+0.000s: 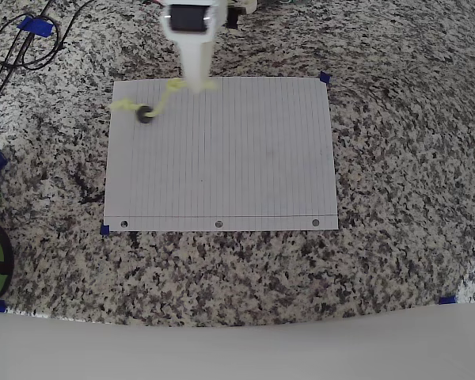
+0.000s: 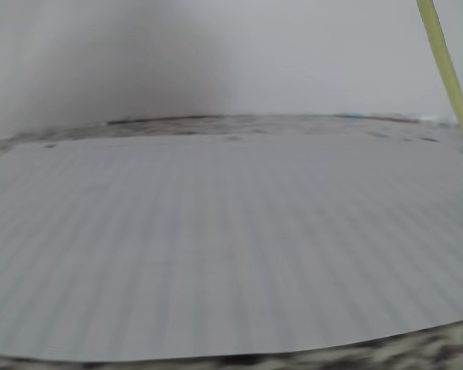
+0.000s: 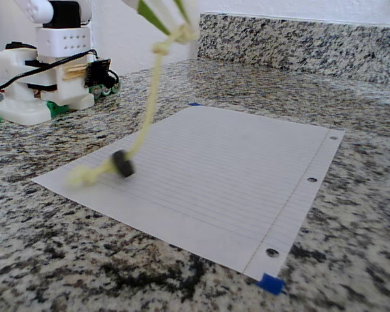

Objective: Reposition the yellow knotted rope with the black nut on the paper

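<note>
Yellow knotted rope [image 3: 149,97] hangs soft and floppy below the gripper [image 3: 175,23], which pinches its top knot. Its black nut [image 3: 123,163] and lower frayed end drag on the paper [image 3: 234,169], pulling it down.

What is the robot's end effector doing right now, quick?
End effector: closed on the top knot of the yellow rope, lifting that end up; the black nut and the rope's other end drag on the paper.
</note>
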You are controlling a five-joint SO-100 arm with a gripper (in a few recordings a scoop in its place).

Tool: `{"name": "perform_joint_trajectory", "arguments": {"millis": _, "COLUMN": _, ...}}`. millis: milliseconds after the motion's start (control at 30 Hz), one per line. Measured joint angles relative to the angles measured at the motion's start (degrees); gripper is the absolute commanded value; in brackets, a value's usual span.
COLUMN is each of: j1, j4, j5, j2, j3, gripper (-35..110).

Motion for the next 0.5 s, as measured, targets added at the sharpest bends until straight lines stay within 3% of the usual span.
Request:
{"name": "perform_joint_trajectory", "arguments": {"millis": 300, "j1": -8.09, "j4": -2.55, "j5": 0.18, "j2": 10.02, "j3": 12.04, "gripper": 1}}
{"name": "perform_joint_trajectory", "arguments": {"millis": 400, "j1": -9.32, "j4": -2.37, "j5": 0.62, "j2": 13.18, "j3": 16.26, "gripper": 35}}
{"name": "perform_joint_trajectory", "arguments": {"millis": 500, "j1": -10.72, "j4": -0.62, "j5": 0.70, "j2": 15.29, "j3": 18.19, "gripper": 58}}
